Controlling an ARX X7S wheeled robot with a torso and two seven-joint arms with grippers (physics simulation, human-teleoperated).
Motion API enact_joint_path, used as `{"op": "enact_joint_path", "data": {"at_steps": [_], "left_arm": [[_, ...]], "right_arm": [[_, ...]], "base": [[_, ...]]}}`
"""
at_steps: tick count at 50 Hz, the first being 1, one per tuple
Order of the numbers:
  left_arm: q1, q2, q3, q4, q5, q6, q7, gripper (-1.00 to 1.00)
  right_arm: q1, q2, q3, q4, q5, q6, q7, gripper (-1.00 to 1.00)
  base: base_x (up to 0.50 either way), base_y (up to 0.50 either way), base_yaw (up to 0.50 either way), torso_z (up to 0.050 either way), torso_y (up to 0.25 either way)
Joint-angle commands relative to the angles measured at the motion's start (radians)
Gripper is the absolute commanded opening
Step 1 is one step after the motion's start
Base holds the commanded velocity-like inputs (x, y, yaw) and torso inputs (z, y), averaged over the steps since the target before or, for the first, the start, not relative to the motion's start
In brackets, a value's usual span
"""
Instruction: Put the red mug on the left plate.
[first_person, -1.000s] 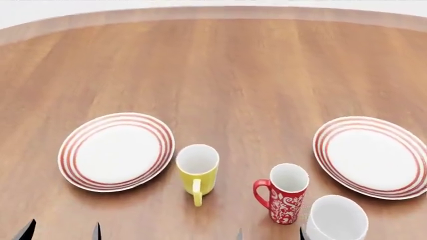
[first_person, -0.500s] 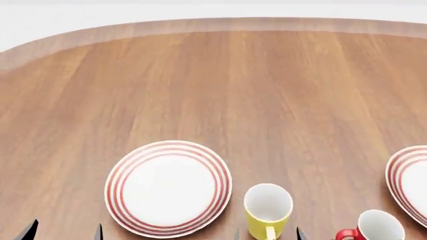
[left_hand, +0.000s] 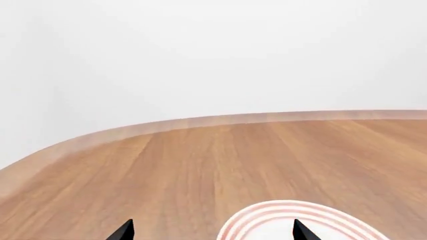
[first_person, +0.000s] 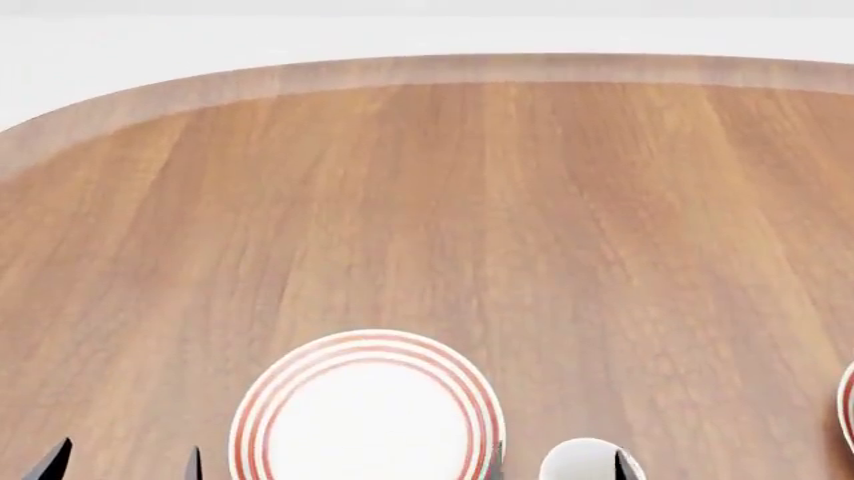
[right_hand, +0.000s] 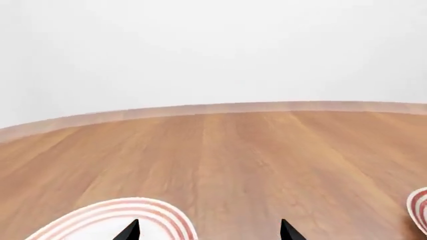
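Note:
The red mug is out of view in every frame. The left plate (first_person: 262, 425), white with red rings, lies at the bottom centre of the head view, cut by the frame edge. It also shows in the left wrist view (left_hand: 267, 212) and in the right wrist view (right_hand: 133, 206). My left gripper (first_person: 124, 466) is open and empty, low at the left of the plate; its tips frame the plate's edge (left_hand: 212, 233). My right gripper (first_person: 558, 468) is open and empty just right of the plate (right_hand: 209, 233).
The pale rim of a mug (first_person: 583, 455) peeks between the right gripper's tips; its colour is hidden. A sliver of the right plate (first_person: 849, 405) shows at the far right, also in the right wrist view (right_hand: 419, 210). The wooden table (first_person: 427, 200) stretches ahead to its rounded far edge.
The head view has swung up and to the left. The plate and mugs slid down and right in it; the red mug and white mug left the frame. Gripper tips look unchanged.

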Motion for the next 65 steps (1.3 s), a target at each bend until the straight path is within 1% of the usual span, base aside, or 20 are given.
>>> {"op": "enact_joint_path", "data": {"at_steps": [1,3,6,12,14,19,23,27,32,34,41,50,53,65], "left_arm": [[0.003,-0.01,0.002,0.007,-0.016,-0.001,-0.006,1.0],[0.005,-0.011,0.004,0.011,-0.017,-0.001,-0.008,1.0],[0.005,-0.013,0.005,0.011,-0.018,0.0,-0.011,1.0],[0.004,-0.016,0.007,0.007,-0.02,0.006,-0.017,1.0],[0.004,-0.017,0.007,0.006,-0.022,0.006,-0.019,1.0],[0.0,-0.019,0.008,-0.001,-0.028,0.006,-0.021,1.0],[-0.003,-0.022,0.009,-0.005,-0.032,0.002,-0.023,1.0],[-0.002,-0.025,0.01,-0.002,-0.035,0.003,-0.026,1.0],[-0.003,-0.027,0.01,-0.002,-0.041,0.0,-0.029,1.0],[-0.003,-0.028,0.011,-0.001,-0.042,0.0,-0.03,1.0],[-0.002,-0.034,0.015,0.001,-0.046,0.001,-0.032,1.0],[-0.001,-0.039,0.023,0.001,-0.044,0.004,-0.038,1.0],[0.0,-0.041,0.022,0.004,-0.046,0.004,-0.041,1.0],[-0.001,-0.048,0.029,0.007,-0.051,0.004,-0.05,1.0]], "right_arm": [[0.088,-0.035,0.07,-0.122,0.081,0.245,0.132,1.0],[0.107,-0.052,0.1,-0.132,0.118,0.29,0.159,1.0],[0.112,-0.063,0.115,-0.147,0.131,0.313,0.196,1.0],[0.109,-0.096,0.143,-0.182,0.109,0.333,0.343,1.0],[0.108,-0.103,0.143,-0.178,0.1,0.327,0.395,1.0],[0.095,-0.106,0.144,-0.193,0.144,0.279,0.461,1.0],[0.095,-0.098,0.131,-0.22,0.155,0.283,0.514,1.0],[0.092,-0.09,0.104,-0.225,0.119,0.271,0.572,1.0],[0.087,-0.102,0.13,-0.207,0.171,0.232,0.62,1.0],[0.084,-0.096,0.122,-0.212,0.162,0.211,0.641,1.0],[0.075,-0.1,0.127,-0.198,0.213,0.166,0.701,1.0],[0.051,-0.086,0.12,-0.172,0.234,0.084,0.743,1.0],[0.027,-0.088,0.139,-0.159,0.252,0.039,0.757,1.0],[0.007,-0.089,0.12,-0.105,0.284,-0.041,0.806,1.0]], "base": [[0.0,0.0,0.0,0.0,0.0],[0.0,0.0,0.0,0.0,0.0],[0.0,0.0,0.0,0.0,0.0],[0.0,0.0,0.0,0.0,0.0],[0.0,0.0,0.0,0.0,0.0],[0.0,0.0,0.0,0.0,0.0],[0.0,0.0,0.0,0.0,0.0],[0.0,0.0,0.0,0.0,0.0],[0.0,0.0,0.0,0.0,0.0],[0.0,0.0,0.0,0.0,0.0],[0.0,0.0,0.0,0.0,0.0],[0.0,0.0,0.0,0.0,0.0],[0.0,0.0,0.0,0.0,0.0],[0.0,0.0,0.0,0.0,0.0]]}}
